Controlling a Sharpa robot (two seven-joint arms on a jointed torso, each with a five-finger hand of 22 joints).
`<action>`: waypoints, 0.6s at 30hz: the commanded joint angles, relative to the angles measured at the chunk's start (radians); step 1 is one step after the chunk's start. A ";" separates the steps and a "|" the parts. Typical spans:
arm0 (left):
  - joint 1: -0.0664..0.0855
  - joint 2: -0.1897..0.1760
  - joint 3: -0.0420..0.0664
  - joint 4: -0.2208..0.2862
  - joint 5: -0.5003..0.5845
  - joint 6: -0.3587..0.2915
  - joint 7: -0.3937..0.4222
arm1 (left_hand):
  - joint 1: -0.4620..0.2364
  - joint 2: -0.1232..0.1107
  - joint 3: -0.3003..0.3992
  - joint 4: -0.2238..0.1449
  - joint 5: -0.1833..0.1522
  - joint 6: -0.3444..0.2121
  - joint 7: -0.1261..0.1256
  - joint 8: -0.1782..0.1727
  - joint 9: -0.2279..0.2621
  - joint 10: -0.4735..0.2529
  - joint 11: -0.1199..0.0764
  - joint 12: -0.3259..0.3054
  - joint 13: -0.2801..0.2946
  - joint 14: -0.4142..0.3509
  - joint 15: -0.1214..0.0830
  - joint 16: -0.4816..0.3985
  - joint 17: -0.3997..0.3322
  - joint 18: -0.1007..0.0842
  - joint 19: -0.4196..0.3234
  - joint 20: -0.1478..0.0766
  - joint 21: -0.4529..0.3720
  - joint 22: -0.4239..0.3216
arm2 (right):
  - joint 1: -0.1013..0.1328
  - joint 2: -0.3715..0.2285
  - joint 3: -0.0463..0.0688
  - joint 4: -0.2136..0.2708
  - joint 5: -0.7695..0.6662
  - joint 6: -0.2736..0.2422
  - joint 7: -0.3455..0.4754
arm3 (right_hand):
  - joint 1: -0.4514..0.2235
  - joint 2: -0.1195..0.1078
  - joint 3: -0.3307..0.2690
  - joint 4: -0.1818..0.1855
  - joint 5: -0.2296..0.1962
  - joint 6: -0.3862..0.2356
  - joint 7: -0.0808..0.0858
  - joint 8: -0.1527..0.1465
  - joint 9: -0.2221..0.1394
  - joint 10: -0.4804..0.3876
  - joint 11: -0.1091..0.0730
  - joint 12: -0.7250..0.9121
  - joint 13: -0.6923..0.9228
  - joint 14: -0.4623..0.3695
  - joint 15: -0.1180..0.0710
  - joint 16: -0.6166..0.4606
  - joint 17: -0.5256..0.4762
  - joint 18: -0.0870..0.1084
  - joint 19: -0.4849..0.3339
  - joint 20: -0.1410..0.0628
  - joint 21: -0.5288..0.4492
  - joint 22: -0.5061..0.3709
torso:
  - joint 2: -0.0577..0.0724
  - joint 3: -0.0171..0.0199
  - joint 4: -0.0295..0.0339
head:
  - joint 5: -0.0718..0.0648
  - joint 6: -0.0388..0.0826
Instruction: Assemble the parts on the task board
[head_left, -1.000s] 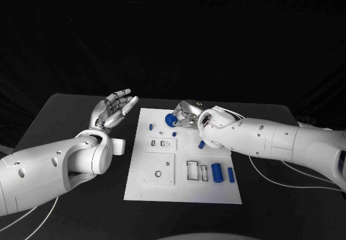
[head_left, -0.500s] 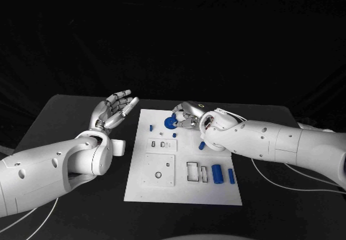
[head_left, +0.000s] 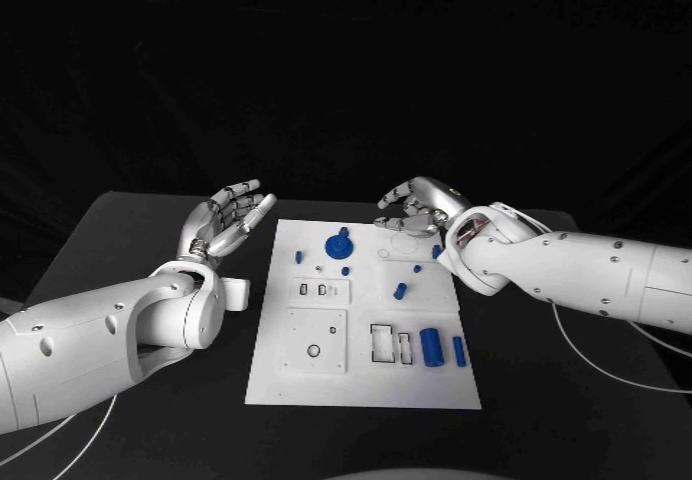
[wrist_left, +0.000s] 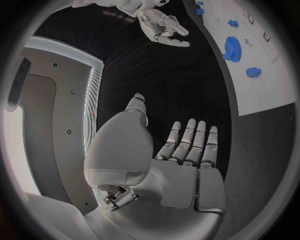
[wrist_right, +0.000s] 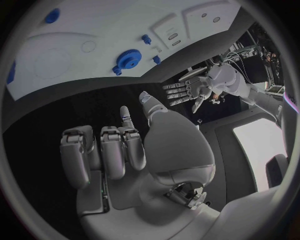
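Task board (head_left: 289, 385): white plate lying flat in the middle of the black counter (head_left: 130, 225), between the two arms.
Blue gear (head_left: 339, 245): sits on the far end of the board, flat face up, touched by neither robot hand.
Right robot hand (head_left: 411, 212): raised over the board's far right corner, holding nothing, fingers loosely curled inward.
Left robot hand (head_left: 228, 217): held up beside the board's left edge, fingers straight and spread, holding nothing.
Key relation: the gear lies just to the left of the right robot hand and a little nearer the robot; it is between the two hands.
Other parts: blue cylinder (head_left: 434, 346) and thinner blue pin (head_left: 460, 349) lie near the board's near right corner, long axes pointing away from the robot, closer to the right arm.
Judgement: the right arm looks better placed for either.
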 joint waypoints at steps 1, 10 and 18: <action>0.001 0.009 0.001 -0.009 -0.005 0.012 0.008 | -0.001 0.012 0.008 -0.001 -0.004 0.001 0.151 0.003 -0.001 0.002 0.000 0.003 -0.001 -0.003 0.003 0.007 -0.001 0.017 -0.007 0.002 -0.002 -0.001 | 0.003 -0.042 -0.004 0.019 0.126 0.027 0.073 | 0.002 0.010 0.001 0.005 -0.020 0.002 -0.010 -0.009 -0.005 0.103 -0.011 0.003 0.263 0.106 -0.012 0.004 0.263 -0.014 0.105 -0.011 0.004 0.263 | -0.005 0.0009 -0.0063 | -0.010 -0.002; -0.004 0.026 0.001 -0.031 -0.005 0.024 0.009 | -0.001 0.017 0.010 -0.001 -0.004 -0.001 0.151 0.002 -0.002 0.001 0.000 0.004 -0.001 -0.004 0.003 0.007 -0.001 0.017 -0.009 0.003 -0.002 -0.001 | -0.023 -0.138 -0.012 0.015 0.195 0.068 0.073 | 0.061 0.036 0.022 -0.011 -0.035 0.016 -0.018 -0.029 -0.020 0.103 -0.020 0.003 0.263 0.106 -0.023 0.004 0.263 -0.014 0.105 -0.023 0.004 0.263 | -0.011 0.0066 -0.0159 | -0.033 -0.005; -0.007 0.027 0.000 -0.037 -0.005 0.025 0.008 | -0.001 0.018 0.011 -0.001 -0.004 -0.002 0.151 0.002 -0.002 0.001 0.000 0.004 -0.001 -0.004 0.003 0.007 -0.001 0.017 -0.011 0.003 -0.003 -0.001 | -0.058 -0.159 -0.015 -0.023 0.202 0.093 0.065 | 0.077 0.039 0.027 -0.017 -0.039 0.021 -0.019 -0.036 -0.026 0.103 -0.021 0.003 0.263 0.106 -0.025 0.004 0.263 -0.014 0.105 -0.025 0.004 0.263 | -0.013 0.0086 -0.0190 | -0.044 -0.005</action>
